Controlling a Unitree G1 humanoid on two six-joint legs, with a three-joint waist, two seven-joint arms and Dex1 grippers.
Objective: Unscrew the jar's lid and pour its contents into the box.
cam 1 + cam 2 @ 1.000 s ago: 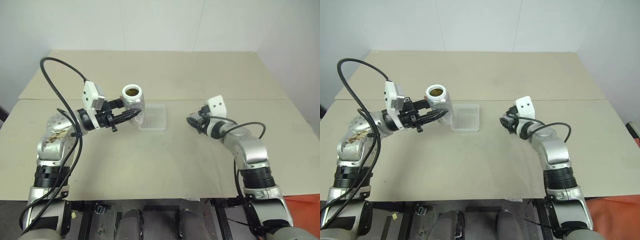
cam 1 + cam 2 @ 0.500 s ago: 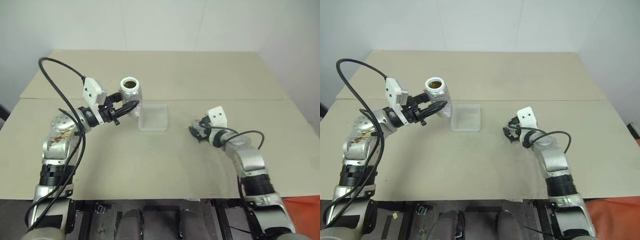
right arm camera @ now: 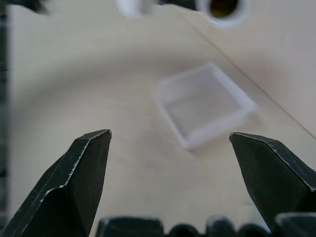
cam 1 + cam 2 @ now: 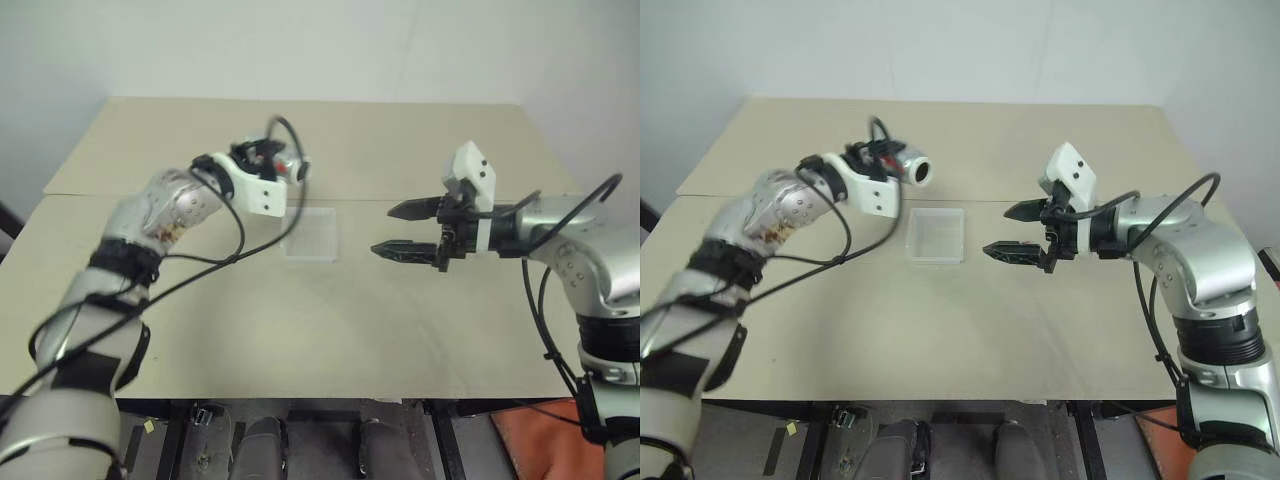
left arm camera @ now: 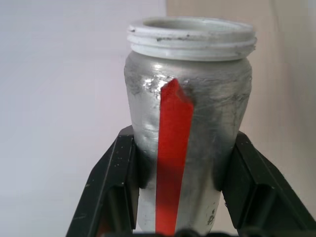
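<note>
Now right gripper gapes (empty).

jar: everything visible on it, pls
The jar is small and silvery with a red stripe down its side and a white threaded neck. Its lid is off and the mouth is open. The left gripper clamps its lower body between two black fingers. It is held in the air, tipped about level, mouth toward the box, which looks empty.

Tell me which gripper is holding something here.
The left gripper: its fingers clamp the open jar, tipped near the box. The right gripper is open and empty.
</note>
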